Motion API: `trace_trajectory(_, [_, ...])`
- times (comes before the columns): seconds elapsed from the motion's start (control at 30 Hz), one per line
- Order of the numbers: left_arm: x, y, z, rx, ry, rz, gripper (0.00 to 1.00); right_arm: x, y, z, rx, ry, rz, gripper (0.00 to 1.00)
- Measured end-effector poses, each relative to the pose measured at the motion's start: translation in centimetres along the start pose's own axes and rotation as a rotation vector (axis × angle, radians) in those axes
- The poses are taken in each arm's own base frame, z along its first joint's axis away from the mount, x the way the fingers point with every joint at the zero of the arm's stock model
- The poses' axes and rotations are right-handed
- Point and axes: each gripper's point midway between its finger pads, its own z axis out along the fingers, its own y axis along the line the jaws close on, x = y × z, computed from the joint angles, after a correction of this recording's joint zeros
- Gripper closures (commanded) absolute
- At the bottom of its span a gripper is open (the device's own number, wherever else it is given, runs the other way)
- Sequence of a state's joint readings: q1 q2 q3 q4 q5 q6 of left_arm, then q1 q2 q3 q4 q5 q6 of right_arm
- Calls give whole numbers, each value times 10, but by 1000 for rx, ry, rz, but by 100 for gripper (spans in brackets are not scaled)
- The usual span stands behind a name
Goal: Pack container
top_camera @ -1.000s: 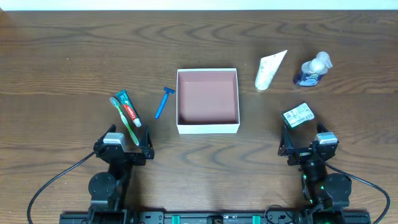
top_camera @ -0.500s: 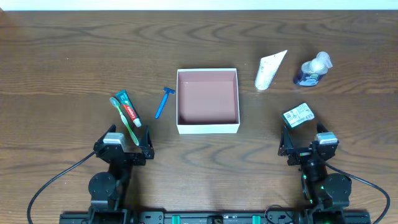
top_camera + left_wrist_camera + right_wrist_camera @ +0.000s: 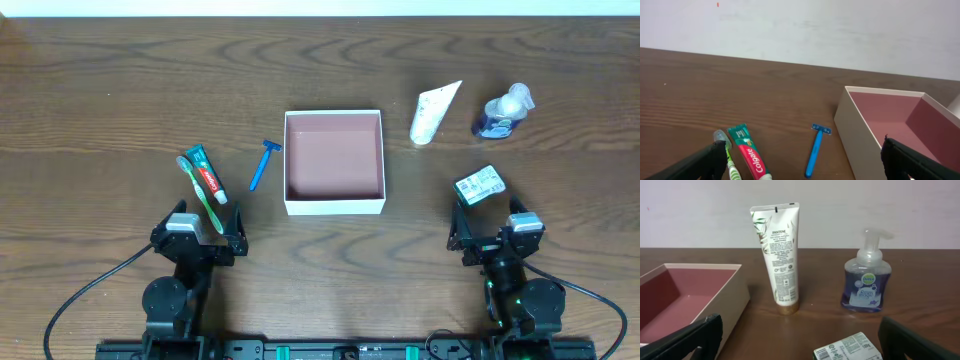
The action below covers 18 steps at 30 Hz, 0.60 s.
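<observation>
Sitting near the middle of the wooden table [image 3: 100,100], the container [image 3: 335,206] is a square, shallow box with white outer walls, open at the top, and its whole dusty pink-brown floor is in view. A blue disposable razor [image 3: 262,164] lies just off its left wall, apart from it, with the blade head at the far end. Further left, a Colgate toothpaste tube [image 3: 203,170] and a green toothbrush [image 3: 202,198] lie side by side, so close that they seem to touch; the brush head points away from the robot.

The left gripper [image 3: 203,228] hovers well above the table top at the near edge of the table, directly behind the toothbrush handle. Its jaws are wide apart and grip nothing; in the left wrist view the two black fingers [image 3: 700,162] sit at the bottom corners, with the toothbrush, toothpaste and razor between them.

Beyond the far right corner of the container, a white Pantene tube [image 3: 780,260] stands upright on its gold cap. Near it to the right stands a Dettol foam pump bottle [image 3: 866,282] holding blue liquid. A small packet with a green and white label [image 3: 478,185] lies nearer the robot, just ahead of the right gripper [image 3: 487,222]. That gripper's jaws are also spread wide, holding nothing, and the packet shows between them at the bottom edge of the right wrist view.
</observation>
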<state>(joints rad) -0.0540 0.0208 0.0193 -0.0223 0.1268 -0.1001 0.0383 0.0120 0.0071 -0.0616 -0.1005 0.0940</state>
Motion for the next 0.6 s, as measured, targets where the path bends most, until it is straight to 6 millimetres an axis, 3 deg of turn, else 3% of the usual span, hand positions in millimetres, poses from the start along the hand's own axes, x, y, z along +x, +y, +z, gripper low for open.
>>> trace_trajectory(0.6, [0,0,0,0,0,0,2,-1,4,0,-22,-2,0,1])
